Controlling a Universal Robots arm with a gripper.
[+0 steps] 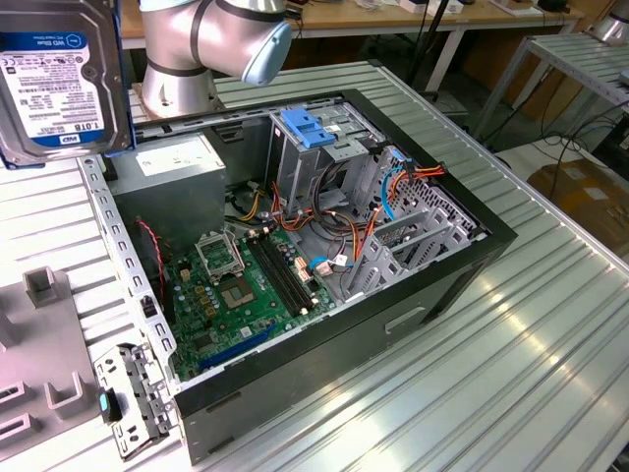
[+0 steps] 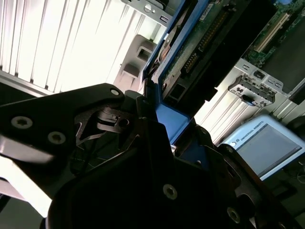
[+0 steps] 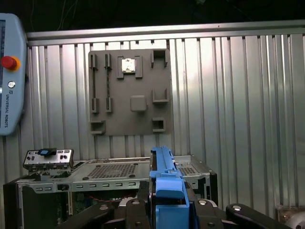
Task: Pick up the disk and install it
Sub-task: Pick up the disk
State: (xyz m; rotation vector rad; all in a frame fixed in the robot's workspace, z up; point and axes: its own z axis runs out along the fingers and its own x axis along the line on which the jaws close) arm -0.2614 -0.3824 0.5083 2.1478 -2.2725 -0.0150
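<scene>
While hand [image 3: 167, 210] clamps its blue carrier [image 3: 163, 167] | disk [image 1: 49, 88]: silver-grey metal, white-blue label facing ext. cam

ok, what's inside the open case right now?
In the case: green motherboard, grey power supply, loose cables, a metal drive cage topped by a blue latch plate. That plate hides what's beneath it. The disk is outside, held in the gripper.

The disk [image 1: 54, 84] is held aloft at the exterior view's left, its white-and-blue label turned to the camera. In the first wrist view its blue carrier [image 3: 167, 183] is seen edge-on, gripped between the jaws. Its circuit-board underside [image 2: 202, 36] is shown in the second wrist view.
</scene>
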